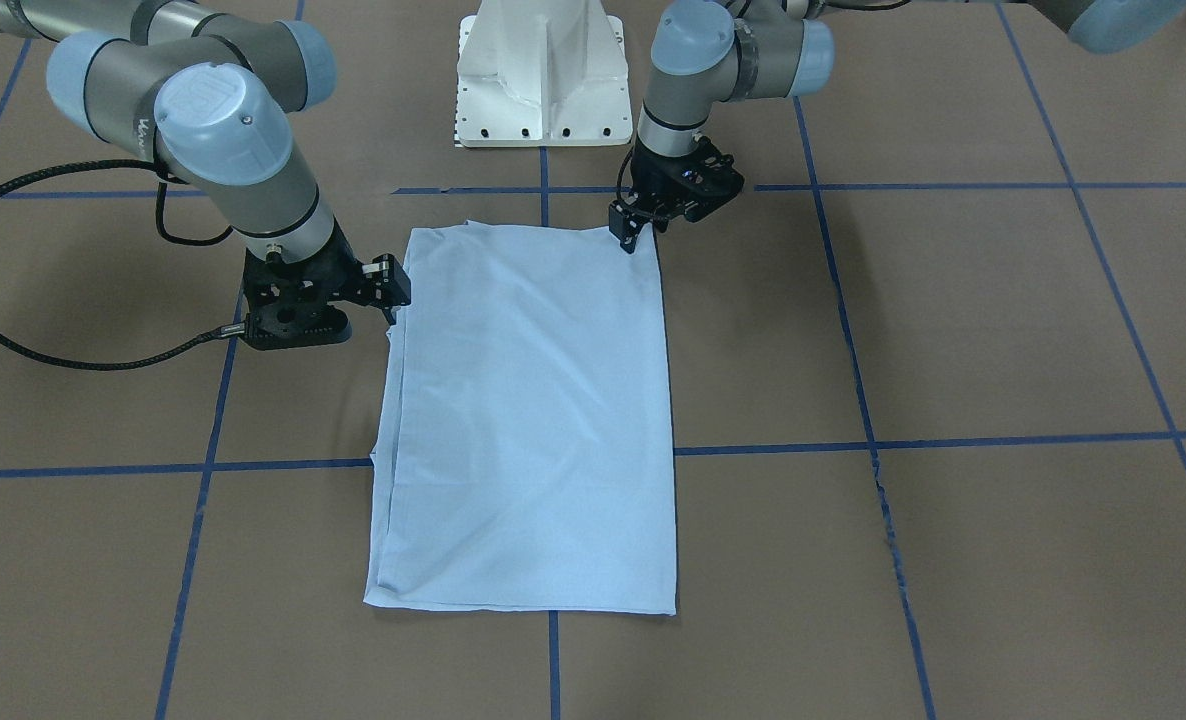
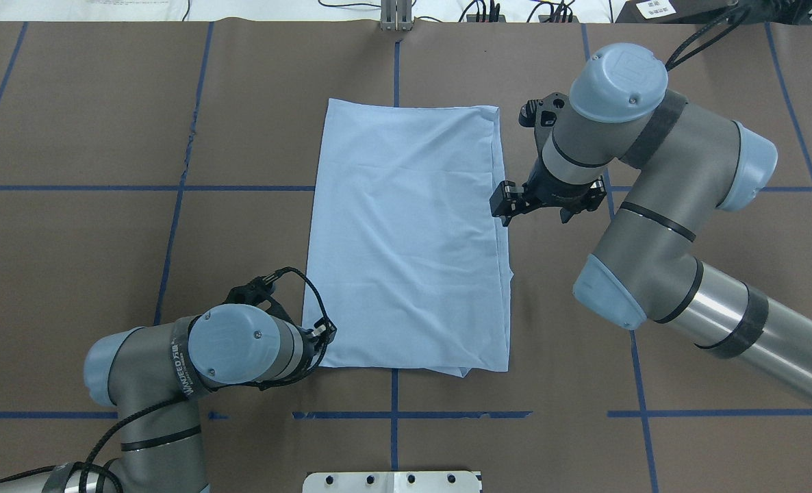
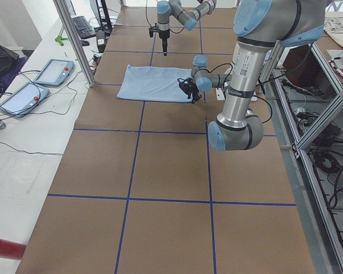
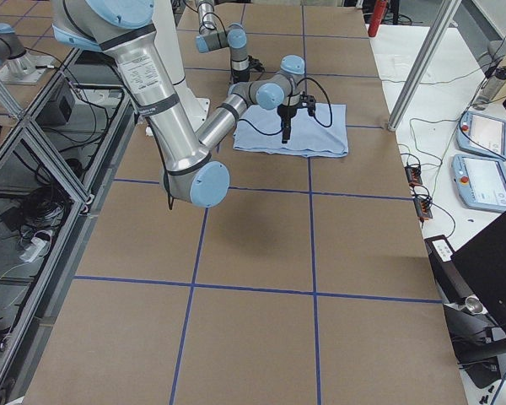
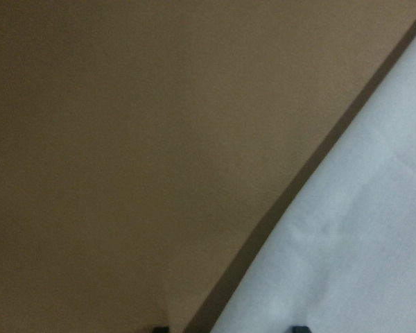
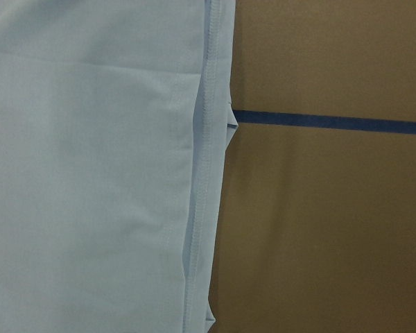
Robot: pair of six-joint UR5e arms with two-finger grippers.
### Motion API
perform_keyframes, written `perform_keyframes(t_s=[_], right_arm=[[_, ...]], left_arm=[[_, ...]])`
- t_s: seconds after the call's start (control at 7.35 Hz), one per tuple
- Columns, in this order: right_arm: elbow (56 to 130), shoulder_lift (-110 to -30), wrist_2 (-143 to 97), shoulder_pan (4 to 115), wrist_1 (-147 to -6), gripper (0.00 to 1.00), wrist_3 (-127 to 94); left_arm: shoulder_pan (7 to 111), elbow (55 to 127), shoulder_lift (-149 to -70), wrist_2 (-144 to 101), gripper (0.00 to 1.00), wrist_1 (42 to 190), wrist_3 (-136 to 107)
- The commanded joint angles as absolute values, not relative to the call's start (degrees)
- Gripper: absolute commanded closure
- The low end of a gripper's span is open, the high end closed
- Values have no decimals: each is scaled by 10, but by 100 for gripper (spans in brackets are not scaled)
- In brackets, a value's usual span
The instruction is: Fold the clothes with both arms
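**Shirt long axis 12–6; left gripper on the near corner, right gripper at mid-edge**

Clock set on the overhead view, 12 pointing away from the robot.

- The shirt [image 2: 406, 233] lies flat on the table [image 2: 105, 239], folded to a long rectangle. Its long axis runs 12–6.
- The left gripper [image 2: 322, 333] sits low at the near-left corner, so the cloth spreads away from it toward 1 o'clock. In the left wrist view its fingertips [image 5: 299, 329] stand apart, with the shirt's edge running between them. Nothing is clamped.
- The right gripper [image 2: 504, 204] hangs at the right long edge, about midway along, with the shirt at its 9 o'clock. Its jaws are open. Its wrist view shows only the layered hem and bare table.

Judgement: an end-over-end fold needs both near corners. The left arm is placed for this. The near-right corner lies toward 6 o'clock from the right gripper, well apart from it.
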State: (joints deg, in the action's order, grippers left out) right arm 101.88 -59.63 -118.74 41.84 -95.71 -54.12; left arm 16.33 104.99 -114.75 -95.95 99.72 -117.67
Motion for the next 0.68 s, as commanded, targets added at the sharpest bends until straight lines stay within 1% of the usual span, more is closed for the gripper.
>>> perform_keyframes(t_s=[0.0,0.41,0.54], right_arm=[[1018,-597,-1187,418,-957,0,-541],[1019,-605,-1186,417,-957,0,-541],[1020,-607,-1186,416,-957,0,-542]], left_arm=[[163,1056,-1148,-959,99,994,-1176],[163,1059,-1152,-961,100,994,-1173],[164,1076,-1145,-962,100,992,-1171]])
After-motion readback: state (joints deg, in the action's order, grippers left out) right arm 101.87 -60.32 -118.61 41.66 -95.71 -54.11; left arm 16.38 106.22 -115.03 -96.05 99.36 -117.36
